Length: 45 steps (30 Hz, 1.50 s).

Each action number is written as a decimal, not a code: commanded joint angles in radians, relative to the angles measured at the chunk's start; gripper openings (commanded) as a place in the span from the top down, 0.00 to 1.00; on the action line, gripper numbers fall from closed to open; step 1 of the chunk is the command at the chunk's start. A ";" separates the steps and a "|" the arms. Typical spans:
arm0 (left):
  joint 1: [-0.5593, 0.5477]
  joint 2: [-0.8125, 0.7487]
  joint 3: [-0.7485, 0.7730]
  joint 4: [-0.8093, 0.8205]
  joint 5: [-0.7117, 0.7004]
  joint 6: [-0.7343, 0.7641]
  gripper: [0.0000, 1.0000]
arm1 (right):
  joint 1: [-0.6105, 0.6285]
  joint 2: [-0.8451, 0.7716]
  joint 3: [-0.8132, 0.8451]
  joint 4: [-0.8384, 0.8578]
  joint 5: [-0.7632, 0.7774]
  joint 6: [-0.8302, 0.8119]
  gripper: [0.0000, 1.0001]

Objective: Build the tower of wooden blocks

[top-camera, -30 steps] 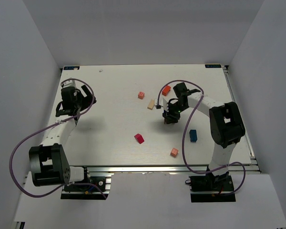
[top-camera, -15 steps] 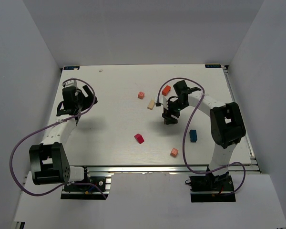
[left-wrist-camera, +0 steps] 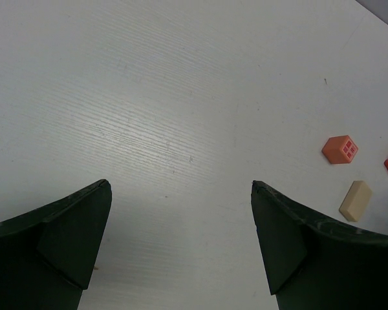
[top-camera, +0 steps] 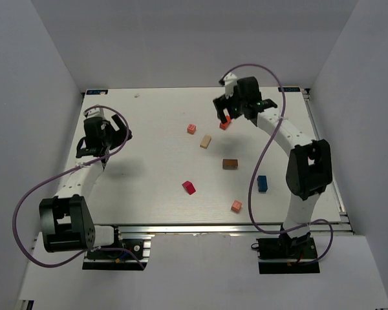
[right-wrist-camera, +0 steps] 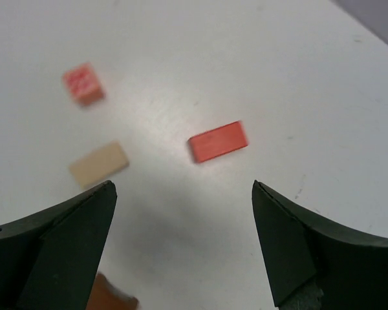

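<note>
Looks like loose blocks (top-camera: 189,187), lying singly across the table (top-camera: 149,181). Got the brown block (top-camera: 230,164) flat mid-table, long axis left-right from above; orange-red bar (right-wrist-camera: 218,141) farther back, slightly tilted, below the right gripper (right-wrist-camera: 182,187), jaws spread wide, gripping nothing. Same for left gripper (left-wrist-camera: 181,187). Probably that brown block again, blurry and cut off at the right wrist view's bottom.

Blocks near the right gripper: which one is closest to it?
The orange-red bar, lying flat just ahead of the open right gripper. The tan bar and pink cube sit farther off to one side.
</note>
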 commanded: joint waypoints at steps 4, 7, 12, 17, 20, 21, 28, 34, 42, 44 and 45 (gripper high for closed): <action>-0.003 -0.062 0.039 -0.007 -0.036 -0.001 0.02 | -0.008 0.132 0.245 0.054 0.366 0.567 0.11; -0.005 -0.067 0.036 -0.004 -0.070 -0.001 0.02 | -0.009 0.230 0.342 -0.008 0.425 0.703 0.11; -0.005 -0.065 0.036 0.007 -0.052 0.001 0.02 | -0.009 0.290 0.353 0.003 0.493 0.831 0.11; -0.005 -0.058 0.025 0.016 -0.052 0.001 0.02 | -0.011 0.379 0.466 -0.095 0.519 0.814 0.11; -0.005 -0.044 0.016 0.035 -0.018 -0.004 0.02 | -0.008 0.397 0.451 -0.105 0.550 0.859 0.11; -0.005 -0.039 0.017 0.030 -0.016 -0.004 0.02 | -0.008 0.399 0.439 -0.100 0.550 0.871 0.11; -0.005 -0.028 0.022 0.018 -0.035 0.002 0.02 | 0.000 0.446 0.433 -0.111 0.532 0.939 0.12; -0.005 -0.032 0.011 0.024 -0.036 0.001 0.02 | 0.005 0.476 0.437 -0.134 0.518 0.952 0.15; -0.005 -0.030 0.010 0.024 -0.036 0.001 0.02 | 0.014 0.489 0.413 -0.118 0.487 0.978 0.23; -0.005 -0.033 0.007 0.024 -0.036 0.002 0.02 | 0.015 0.494 0.413 -0.125 0.492 0.992 0.26; -0.005 -0.035 0.005 0.025 -0.035 0.001 0.02 | 0.015 0.496 0.411 -0.123 0.495 0.997 0.26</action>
